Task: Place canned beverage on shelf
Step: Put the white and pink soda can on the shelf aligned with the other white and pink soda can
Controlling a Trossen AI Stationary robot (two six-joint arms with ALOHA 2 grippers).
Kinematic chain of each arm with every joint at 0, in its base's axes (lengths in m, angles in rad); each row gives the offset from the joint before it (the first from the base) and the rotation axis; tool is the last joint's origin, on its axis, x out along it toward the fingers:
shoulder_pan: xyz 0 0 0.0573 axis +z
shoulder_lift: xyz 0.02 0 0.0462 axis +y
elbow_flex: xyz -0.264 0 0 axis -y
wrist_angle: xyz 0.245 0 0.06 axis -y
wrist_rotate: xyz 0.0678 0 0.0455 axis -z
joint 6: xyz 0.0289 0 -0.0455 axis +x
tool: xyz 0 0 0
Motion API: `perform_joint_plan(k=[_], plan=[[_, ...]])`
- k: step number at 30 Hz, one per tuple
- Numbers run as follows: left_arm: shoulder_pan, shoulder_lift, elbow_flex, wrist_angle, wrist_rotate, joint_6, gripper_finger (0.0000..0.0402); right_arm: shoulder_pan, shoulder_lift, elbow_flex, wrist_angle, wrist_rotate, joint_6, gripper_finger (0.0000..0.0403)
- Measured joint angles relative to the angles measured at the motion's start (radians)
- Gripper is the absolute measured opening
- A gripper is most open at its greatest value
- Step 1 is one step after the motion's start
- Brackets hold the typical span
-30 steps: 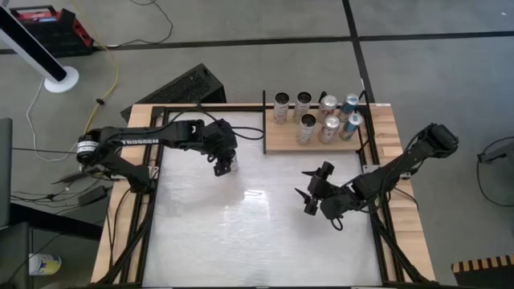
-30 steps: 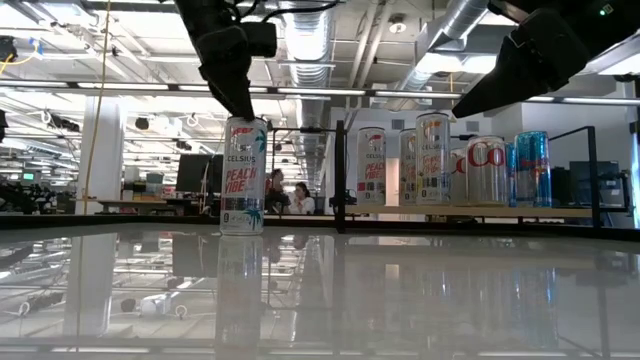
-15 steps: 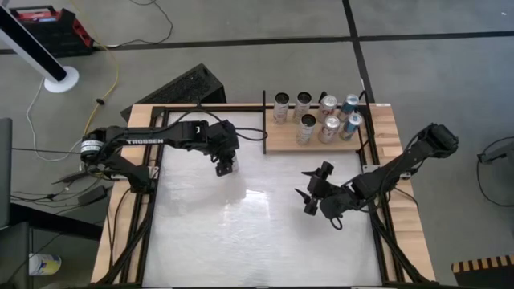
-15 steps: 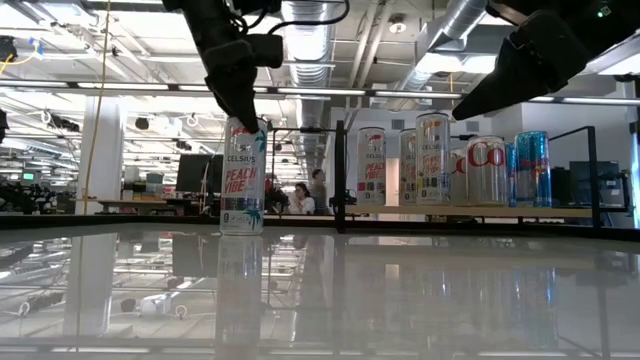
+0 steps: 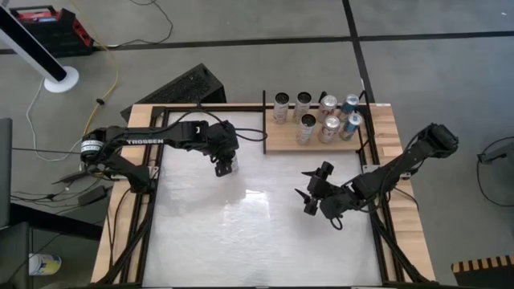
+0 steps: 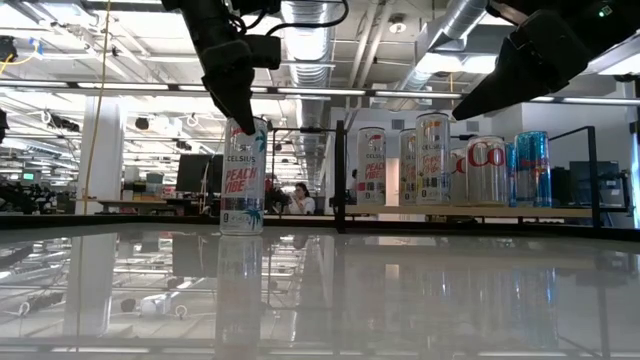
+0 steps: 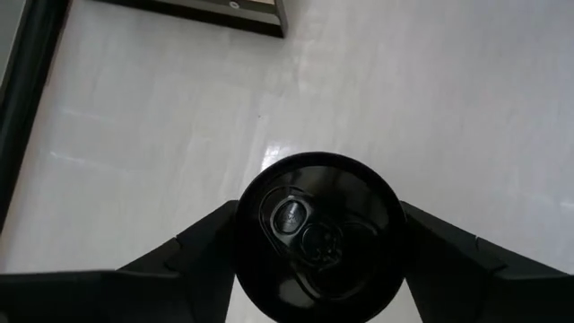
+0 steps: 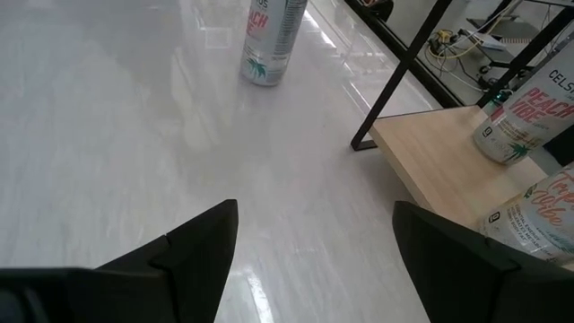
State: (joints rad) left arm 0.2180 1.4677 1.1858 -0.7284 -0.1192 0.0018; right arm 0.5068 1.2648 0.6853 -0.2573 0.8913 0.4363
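Note:
A white Celsius "Peach Vibe" can (image 6: 244,175) stands upright on its base on the glossy white tabletop (image 5: 257,233), left of the shelf. My left gripper (image 5: 227,165) has closed on it and points down. Its two fingers stand on either side of the can's dark top (image 7: 320,238) and grip it. The light-wood shelf (image 5: 283,144) with black rods is at the far right and carries several upright cans (image 5: 325,128). My right gripper (image 5: 303,191) is open and empty above the table's right half.
A black upright rod (image 6: 339,175) of the shelf frame stands between the can and the shelved cans. The shelf's near-left part (image 8: 430,152) is bare wood. Wooden side rails (image 5: 405,209) border the tabletop. People show far off in the room behind the table (image 6: 300,198).
My left gripper has come down over the can's top, so that its fingers now flank the top. The can has stayed upright in place.

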Motion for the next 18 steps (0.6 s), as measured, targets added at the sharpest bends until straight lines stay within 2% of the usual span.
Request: perform_joint_plan(k=[7, 18], plan=[[-0.019, 0.001, 0.024, 0.008, 0.026, -0.069, 0.0240, 0.000, 0.000, 0.000, 0.000, 0.000, 0.000, 0.0322], [-0.149, 0.009, 0.135, 0.193, 0.070, -0.102, 0.0240, -0.041, 0.000, 0.002, 0.002, -0.001, -0.002, 0.0322]])
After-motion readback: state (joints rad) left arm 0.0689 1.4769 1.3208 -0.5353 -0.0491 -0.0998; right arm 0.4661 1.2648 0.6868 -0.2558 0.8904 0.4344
